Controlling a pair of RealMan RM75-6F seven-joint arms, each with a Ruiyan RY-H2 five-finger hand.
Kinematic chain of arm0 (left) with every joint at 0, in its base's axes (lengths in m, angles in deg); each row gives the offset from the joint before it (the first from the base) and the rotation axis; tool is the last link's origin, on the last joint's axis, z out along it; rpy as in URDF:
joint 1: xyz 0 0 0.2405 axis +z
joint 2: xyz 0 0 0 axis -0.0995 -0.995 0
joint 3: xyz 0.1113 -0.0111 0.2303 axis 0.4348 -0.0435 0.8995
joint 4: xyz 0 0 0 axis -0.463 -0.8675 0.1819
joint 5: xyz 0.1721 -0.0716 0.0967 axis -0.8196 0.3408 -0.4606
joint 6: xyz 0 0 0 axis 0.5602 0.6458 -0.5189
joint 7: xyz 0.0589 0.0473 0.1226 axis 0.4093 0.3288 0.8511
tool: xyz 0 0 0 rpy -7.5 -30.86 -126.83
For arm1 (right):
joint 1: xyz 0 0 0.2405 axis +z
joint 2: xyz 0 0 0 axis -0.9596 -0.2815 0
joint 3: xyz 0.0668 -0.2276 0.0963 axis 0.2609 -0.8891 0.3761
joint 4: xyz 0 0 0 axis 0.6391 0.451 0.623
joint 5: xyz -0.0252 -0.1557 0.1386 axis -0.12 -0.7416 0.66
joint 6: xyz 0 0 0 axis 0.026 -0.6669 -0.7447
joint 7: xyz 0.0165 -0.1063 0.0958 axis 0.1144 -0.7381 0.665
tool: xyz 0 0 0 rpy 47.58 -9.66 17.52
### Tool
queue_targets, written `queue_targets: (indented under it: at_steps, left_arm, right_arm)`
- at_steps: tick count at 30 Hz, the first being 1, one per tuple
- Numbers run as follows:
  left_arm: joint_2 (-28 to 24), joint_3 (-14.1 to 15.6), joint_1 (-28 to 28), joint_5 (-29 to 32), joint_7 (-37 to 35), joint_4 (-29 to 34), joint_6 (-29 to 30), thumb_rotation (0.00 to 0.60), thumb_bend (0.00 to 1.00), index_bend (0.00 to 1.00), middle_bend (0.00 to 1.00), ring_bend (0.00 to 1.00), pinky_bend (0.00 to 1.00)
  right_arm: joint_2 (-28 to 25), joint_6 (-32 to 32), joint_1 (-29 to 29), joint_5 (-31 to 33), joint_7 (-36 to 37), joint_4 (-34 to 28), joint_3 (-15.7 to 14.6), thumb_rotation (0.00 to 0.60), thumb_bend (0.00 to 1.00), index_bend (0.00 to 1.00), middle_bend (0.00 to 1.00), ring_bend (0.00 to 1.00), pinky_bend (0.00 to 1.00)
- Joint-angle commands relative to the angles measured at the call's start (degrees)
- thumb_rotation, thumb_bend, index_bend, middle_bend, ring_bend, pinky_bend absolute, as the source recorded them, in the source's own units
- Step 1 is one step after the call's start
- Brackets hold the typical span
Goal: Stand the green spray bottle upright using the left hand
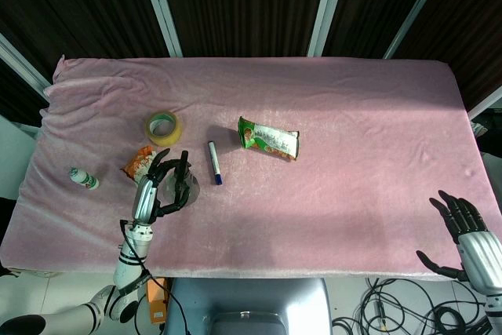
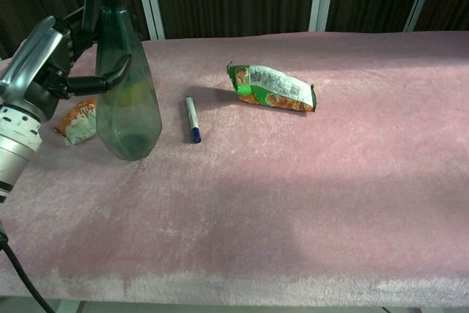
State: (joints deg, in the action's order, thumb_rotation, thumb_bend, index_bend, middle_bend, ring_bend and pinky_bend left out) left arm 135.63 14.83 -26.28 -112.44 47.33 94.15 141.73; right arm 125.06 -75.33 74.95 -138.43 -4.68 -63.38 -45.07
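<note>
The green spray bottle is upright over the pink cloth, its base just above the table at the left; from above it shows as a dark shape. My left hand wraps around it from the left, the thumb across its front and other fingers behind the neck. In the head view the left hand sits just left of the bottle. My right hand hangs open beyond the table's front right corner, holding nothing.
A blue-capped pen lies just right of the bottle. An orange snack packet lies to its left, a tape roll behind it, a green snack bag further right and a small white bottle at the far left.
</note>
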Motion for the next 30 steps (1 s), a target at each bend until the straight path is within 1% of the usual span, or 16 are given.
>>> queue_targets:
  at_steps: [1,6,11,16,21,24,30]
  left_arm:
    - [0.37,0.28,0.35,0.15,-0.97,-0.49,-0.48,0.6,0.66,0.74,0.72,0.45,0.11]
    - [0.42,0.33,0.42,-0.04,-1.25,-1.13,-0.86,0.6,0.66,0.74,0.7,0.44,0.11]
    - [0.21,0.41,0.51,0.07,-1.55,-1.6,-1.64,0.6,0.6,0.72,0.65,0.39,0.1]
    - [-0.14,0.5,0.43,0.22,-2.36,-1.87,-2.83,0.6,0.54,0.63,0.6,0.32,0.08]
    - [-0.38,0.42,0.43,0.28,-2.04,-1.74,-3.31,0.6,0.52,0.54,0.57,0.29,0.07]
    - [-0.6,0.42,0.48,0.53,-1.74,-1.56,-3.92,0.6,0.5,0.47,0.54,0.26,0.07]
    - [-1.91,-0.01,0.47,2.0,-1.28,0.38,-6.65,0.6,0.47,0.26,0.46,0.19,0.04]
  right_arm:
    - [0.0,0.03,0.0,0.02,-0.03,0.04,-0.02,0.6,0.37,0.0,0.0,0.0,0.0]
    - [0.06,0.12,0.04,-0.12,-0.24,0.01,-0.12,0.6,0.37,0.0,0.0,0.0,0.0]
    - [0.05,0.02,-0.02,-0.14,-0.24,-0.01,-0.17,0.6,0.37,0.0,0.0,0.0,0.0]
    - [0.06,0.06,0.0,-0.17,-0.29,-0.03,-0.21,0.6,0.37,0.0,0.0,0.0,0.0]
    - [0.09,0.17,0.04,-0.11,-0.5,-0.09,-0.23,0.6,0.37,0.0,0.0,0.0,0.0]
    - [0.12,0.21,0.05,-0.16,-0.61,-0.13,-0.26,0.6,0.37,0.0,0.0,0.0,0.0]
    - [0.1,0.15,0.06,-0.1,-0.49,-0.11,-0.23,0.6,0.37,0.0,0.0,0.0,0.0]
